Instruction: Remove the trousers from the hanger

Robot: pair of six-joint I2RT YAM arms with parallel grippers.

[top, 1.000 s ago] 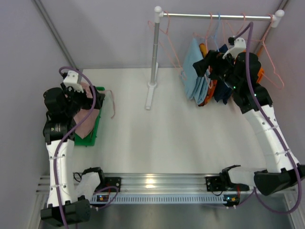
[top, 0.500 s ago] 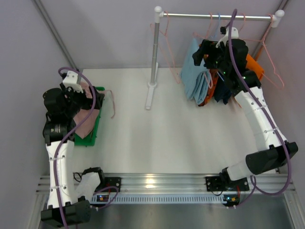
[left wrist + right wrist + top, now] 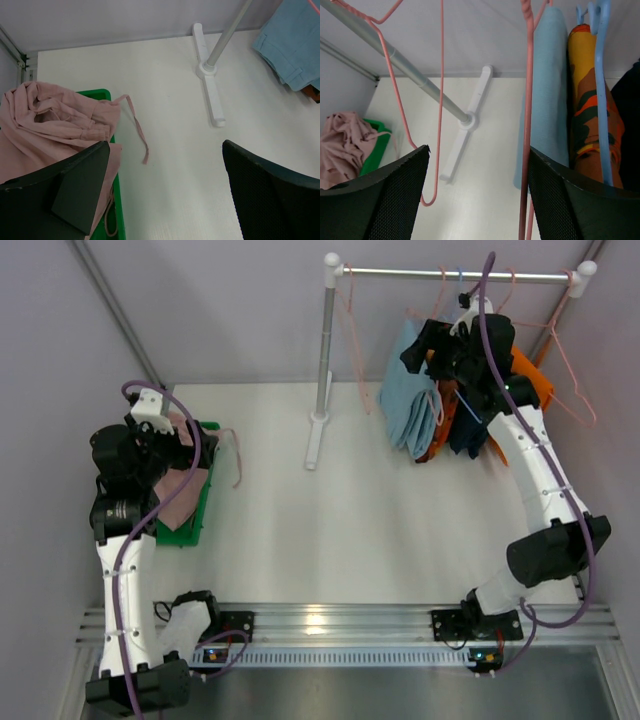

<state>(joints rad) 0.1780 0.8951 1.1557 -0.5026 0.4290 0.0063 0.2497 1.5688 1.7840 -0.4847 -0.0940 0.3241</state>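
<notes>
Light blue trousers [image 3: 405, 400], orange-and-red patterned trousers [image 3: 440, 425], navy trousers [image 3: 468, 430] and plain orange trousers [image 3: 530, 378] hang on hangers from the rail [image 3: 450, 274]. In the right wrist view the light blue trousers [image 3: 547, 95] hang on a pink hanger [image 3: 526, 130], the patterned ones [image 3: 585, 110] on a blue hanger [image 3: 601, 95]. My right gripper [image 3: 428, 348] is open and empty, raised beside the light blue trousers, the pink hanger between its fingers [image 3: 477, 200]. Dusty pink trousers [image 3: 180, 485] lie in the green bin [image 3: 195, 525]. My left gripper [image 3: 165, 200] is open and empty above the bin.
An empty pink hanger [image 3: 437, 125] hangs at the rail's left end. The rack's white post and foot [image 3: 320, 420] stand mid-table. Another empty pink hanger [image 3: 570, 380] hangs at the right end. Grey walls close in on left and right.
My right arm has lowered slightly and moved left toward the rail, bringing the gripper beside the light blue trousers. The left arm has not moved.
</notes>
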